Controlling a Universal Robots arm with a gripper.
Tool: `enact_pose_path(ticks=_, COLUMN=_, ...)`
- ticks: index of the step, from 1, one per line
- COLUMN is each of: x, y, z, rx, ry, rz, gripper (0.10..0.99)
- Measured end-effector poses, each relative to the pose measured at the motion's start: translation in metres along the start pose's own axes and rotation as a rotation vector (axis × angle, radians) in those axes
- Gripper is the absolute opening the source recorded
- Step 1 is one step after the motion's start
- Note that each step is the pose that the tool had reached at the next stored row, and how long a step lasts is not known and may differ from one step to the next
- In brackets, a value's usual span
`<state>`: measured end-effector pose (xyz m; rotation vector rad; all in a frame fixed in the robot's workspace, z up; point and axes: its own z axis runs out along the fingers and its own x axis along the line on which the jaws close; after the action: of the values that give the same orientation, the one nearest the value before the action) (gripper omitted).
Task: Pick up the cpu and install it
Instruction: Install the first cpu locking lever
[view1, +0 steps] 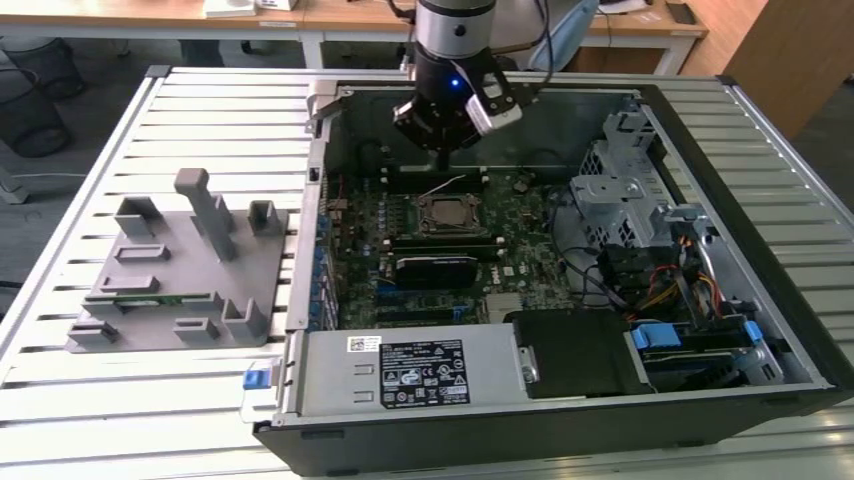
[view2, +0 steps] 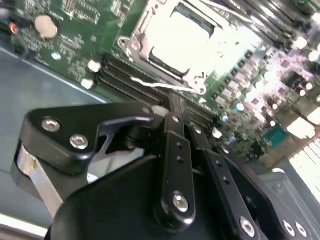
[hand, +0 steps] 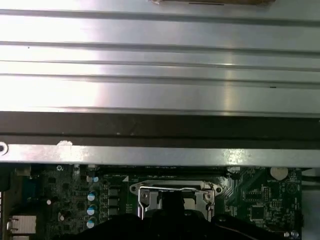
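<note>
Claw (view1: 445, 165) above slatted table (view1: 200, 110)

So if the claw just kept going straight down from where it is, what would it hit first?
Probably the black memory slots beside the cpu socket; the claw hangs just above, though depth is unclear.

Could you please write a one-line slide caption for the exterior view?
Gripper hovering above the memory slots behind the cpu socket inside the open computer case.
</note>
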<state>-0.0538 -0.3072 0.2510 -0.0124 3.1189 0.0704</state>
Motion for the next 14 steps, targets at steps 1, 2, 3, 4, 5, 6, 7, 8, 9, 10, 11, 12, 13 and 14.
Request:
enact_pose_path(ticks=1, x=-0.0007, y=-0.0001, z=0.0007, rx=-0.002, ry=0.0001, rz=0.0, gripper=0.106)
enact_pose_path(ticks=2, x=-0.0011, y=-0.0001, z=0.0008, rx=-0.015, ry=0.0002, rz=0.0, gripper=0.106)
enact_pose_path(ticks=3, x=-0.0014, y=-0.0002, z=0.0011, rx=-0.032, ry=-0.0001, rz=0.001, gripper=0.106)
enact_pose_path(ticks=4, x=-0.0014, y=-0.0005, z=0.0014, rx=-0.046, ry=-0.0001, rz=0.001, gripper=0.106)
enact_pose_path(ticks=5, x=-0.0015, y=-0.0009, z=0.0017, rx=-0.053, ry=-0.0002, rz=0.001, gripper=0.106)
enact_pose_path(ticks=6, x=-0.0015, y=-0.0015, z=0.0019, rx=-0.055, ry=-0.0003, rz=0.001, gripper=0.106)
enact_pose_path(ticks=7, x=-0.0015, y=-0.0019, z=0.0024, rx=-0.055, ry=-0.0005, rz=0.0, gripper=0.106)
enact_pose_path(ticks=8, x=-0.0015, y=-0.0019, z=0.0029, rx=-0.055, ry=-0.0005, rz=-0.004, gripper=0.106)
enact_pose_path(ticks=9, x=-0.0014, y=-0.002, z=0.0034, rx=-0.055, ry=-0.0016, rz=-0.01, gripper=0.106)
enact_pose_path(ticks=10, x=-0.0014, y=-0.002, z=0.0039, rx=-0.055, ry=-0.0042, rz=-0.017, gripper=0.106)
enact_pose_path(ticks=11, x=-0.0015, y=-0.0021, z=0.0046, rx=-0.056, ry=-0.0065, rz=-0.028, gripper=0.106)
enact_pose_path(ticks=12, x=-0.0015, y=-0.0021, z=0.0055, rx=-0.056, ry=-0.0081, rz=-0.035, gripper=0.106)
enact_pose_path(ticks=13, x=-0.0014, y=-0.0022, z=0.0064, rx=-0.055, ry=-0.0094, rz=-0.037, gripper=0.106)
enact_pose_path(ticks=14, x=-0.0014, y=-0.0023, z=0.0075, rx=-0.055, ry=-0.0109, rz=-0.037, gripper=0.106)
